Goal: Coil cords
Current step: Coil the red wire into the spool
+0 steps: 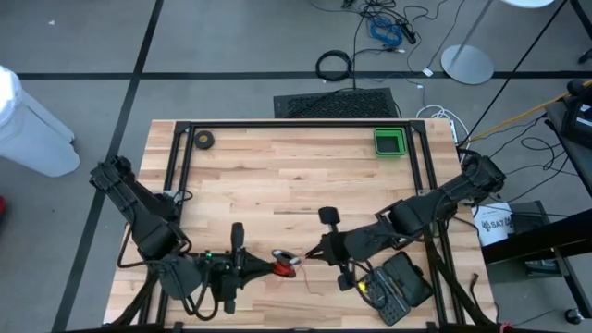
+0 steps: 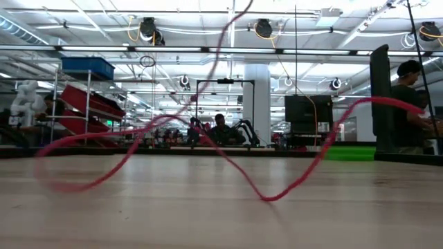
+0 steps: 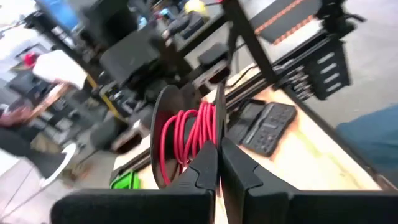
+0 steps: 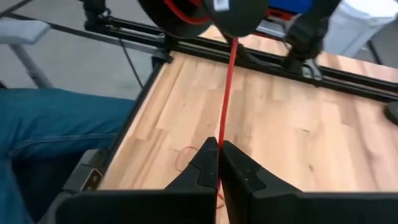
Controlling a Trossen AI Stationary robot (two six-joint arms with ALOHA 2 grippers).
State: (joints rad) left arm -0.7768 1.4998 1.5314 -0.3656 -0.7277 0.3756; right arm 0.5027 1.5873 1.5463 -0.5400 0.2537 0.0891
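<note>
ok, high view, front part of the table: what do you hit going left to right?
Left gripper, shut on the black reel → red cord stretched between the two → right gripper, shut on the cord → black keypad-like device at the table's right front.

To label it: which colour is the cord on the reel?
Red cord; left wrist view shows it best.
</note>
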